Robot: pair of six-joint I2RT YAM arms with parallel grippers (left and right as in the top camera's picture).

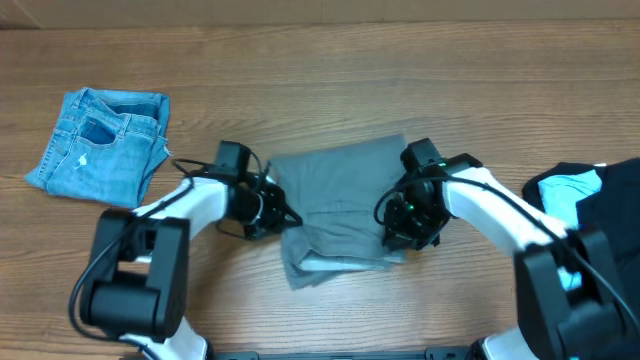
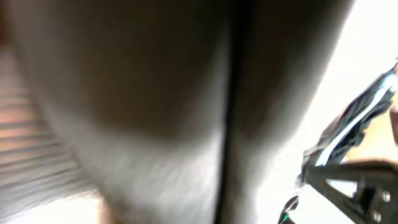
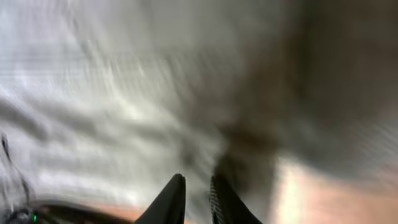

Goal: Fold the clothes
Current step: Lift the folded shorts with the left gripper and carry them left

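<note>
Overhead, I see the grey shorts (image 1: pixel 340 190) mid-table, already doubled into a rough rectangle, a pale layer peeking out in front. My left gripper (image 1: pixel 287 216) is clenched on their left edge; my right gripper (image 1: pixel 405 235) sits at the right edge, and I cannot tell its grip. I reckon another fold is left.

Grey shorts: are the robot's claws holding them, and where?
The left gripper is shut on the grey shorts at their left edge. The right gripper sits at their right edge, nearly closed; a grip there cannot be told.
</note>
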